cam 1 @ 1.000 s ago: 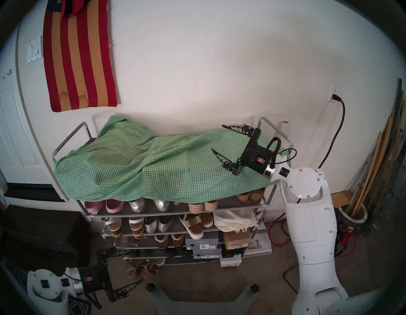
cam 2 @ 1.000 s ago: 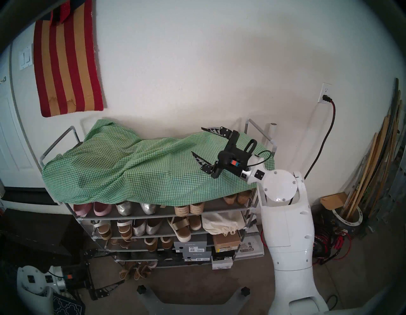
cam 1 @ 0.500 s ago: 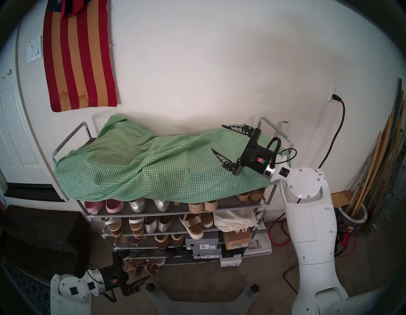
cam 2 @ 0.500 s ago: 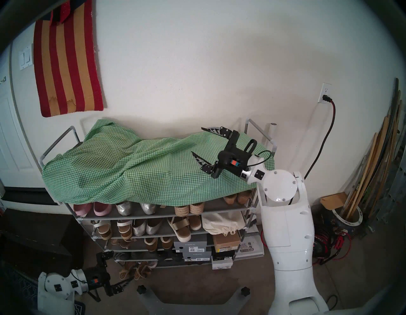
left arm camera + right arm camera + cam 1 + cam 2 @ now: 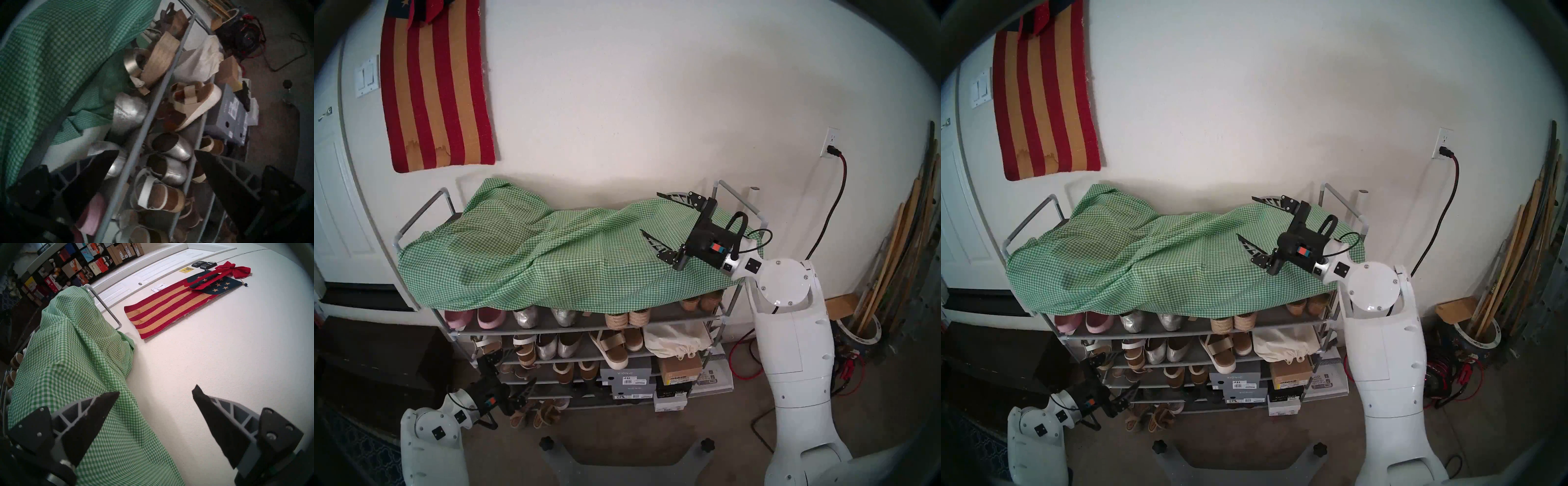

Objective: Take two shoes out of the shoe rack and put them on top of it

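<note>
At 7 o'clock in the head view, your left claw hangs released, its jaws spread wide and gripping nothing. It sits off the left end of the shoe rack, level with the middle tiers and pointing in toward the shoes.

From its wrist camera, the open left claw frames two silver pairs on neighbouring tiers. The textured silver flats stand toes-out on the tier just under the top. They are at the rack's centre left, right of the pink slip-ons, with their heels tucked beneath the overhanging cloth. By their crinkled sheen these look like the pair you want, though no view resolves the perforations. A smoother silver pair stands one tier lower, at 6 o'clock from them.

A green checked cloth drapes the whole top of the rack, and no shoe rests on it.

At 3 o'clock, your right claw hovers over the cloth's right end, also released and empty.

By this evidence the task has barely begun. Neither shoe is lifted or even touched. Both grasps, both lifts and both placements on the top are left to do.
</note>
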`<state>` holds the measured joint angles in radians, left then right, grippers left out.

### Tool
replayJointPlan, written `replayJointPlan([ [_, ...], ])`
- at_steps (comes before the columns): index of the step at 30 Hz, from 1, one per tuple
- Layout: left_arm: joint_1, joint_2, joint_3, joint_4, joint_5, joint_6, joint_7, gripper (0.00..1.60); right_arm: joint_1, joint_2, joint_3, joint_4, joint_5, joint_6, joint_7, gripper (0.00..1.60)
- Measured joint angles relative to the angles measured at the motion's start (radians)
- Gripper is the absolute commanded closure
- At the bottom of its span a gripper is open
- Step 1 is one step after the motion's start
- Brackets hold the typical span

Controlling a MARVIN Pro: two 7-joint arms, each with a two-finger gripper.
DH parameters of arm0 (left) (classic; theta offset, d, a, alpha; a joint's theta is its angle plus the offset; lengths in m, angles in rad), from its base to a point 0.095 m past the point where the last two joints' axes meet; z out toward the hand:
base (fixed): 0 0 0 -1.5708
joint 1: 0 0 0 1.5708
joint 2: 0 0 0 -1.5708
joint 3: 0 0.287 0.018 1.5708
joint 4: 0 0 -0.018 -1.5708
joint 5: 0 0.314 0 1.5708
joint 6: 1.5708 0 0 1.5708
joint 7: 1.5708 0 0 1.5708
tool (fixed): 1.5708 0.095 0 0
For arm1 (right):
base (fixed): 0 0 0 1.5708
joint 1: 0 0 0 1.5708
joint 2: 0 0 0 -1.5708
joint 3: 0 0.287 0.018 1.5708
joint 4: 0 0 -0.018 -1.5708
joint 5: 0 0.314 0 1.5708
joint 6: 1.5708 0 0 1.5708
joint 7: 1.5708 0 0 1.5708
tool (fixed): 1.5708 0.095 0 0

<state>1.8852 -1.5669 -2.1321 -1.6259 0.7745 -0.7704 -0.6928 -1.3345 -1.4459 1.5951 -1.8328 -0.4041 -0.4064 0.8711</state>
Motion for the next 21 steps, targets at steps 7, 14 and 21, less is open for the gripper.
replayJointPlan([
  [7,-0.069,-0.014,-0.01,0.012,0.081,0.045,0.066,0.0,0.0,0.0,0.0,0.0,0.0,0.0,0.0,0.0],
  [14,-0.142,-0.005,-0.019,0.027,0.117,0.101,0.088,0.0,0.0,0.0,0.0,0.0,0.0,0.0,0.0,0.0],
  [21,-0.206,0.018,-0.019,0.042,0.127,0.169,0.037,0.0,0.0,0.0,0.0,0.0,0.0,0.0,0.0,0.0],
])
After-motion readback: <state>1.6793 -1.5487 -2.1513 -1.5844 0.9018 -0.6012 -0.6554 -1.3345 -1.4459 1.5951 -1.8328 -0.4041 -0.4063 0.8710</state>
